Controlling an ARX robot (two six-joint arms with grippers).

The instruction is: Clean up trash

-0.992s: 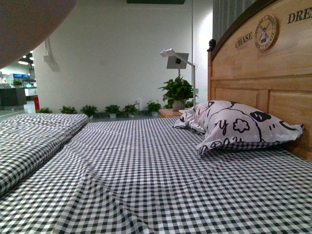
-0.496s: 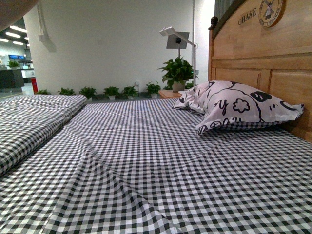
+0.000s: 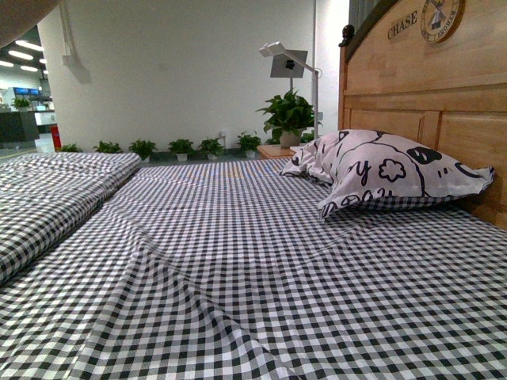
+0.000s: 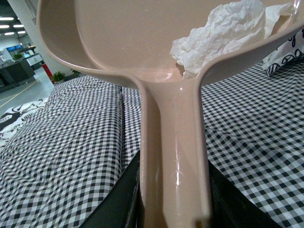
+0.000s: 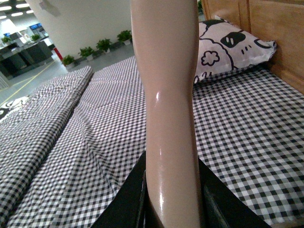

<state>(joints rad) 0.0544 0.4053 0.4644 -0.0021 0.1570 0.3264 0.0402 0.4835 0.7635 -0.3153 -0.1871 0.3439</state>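
Trash is the subject, but notes run from the biggest thing down. Bed (image 3: 261, 269): covered by a black-and-white gingham sheet, rumpled into low folds, filling most of the front view. Wooden headboard (image 3: 412, 87) stands at the bed's right end as the robot faces it, carved lettering and a round emblem near its top. Folded gingham quilt (image 3: 55, 190) lies along the bed's far-left side, well apart from the headboard. Pillow (image 3: 388, 174), white with black cartoon prints, leans against the headboard. Beyond the headboard's far end: a potted plant (image 3: 289, 119) on a small nightstand, a white lamp arm above it, a row of small plants along the white wall.

Dustpan (image 4: 142, 38): beige plastic, held up over the bed; its handle runs down to the left hand (image 4: 173, 209), whose dark jaws sit tight on either side of the handle, gripping it. Crumpled white tissue wad (image 4: 223, 33) lies inside the dustpan's bowl, against the rim on the side toward the pillow, near where the handle joins.

Right hand (image 5: 171, 199): dark jaws closed against a smooth beige handle (image 5: 168, 85) that rises upright out of frame; the tool's head is not visible. Bed and pillow show behind it.
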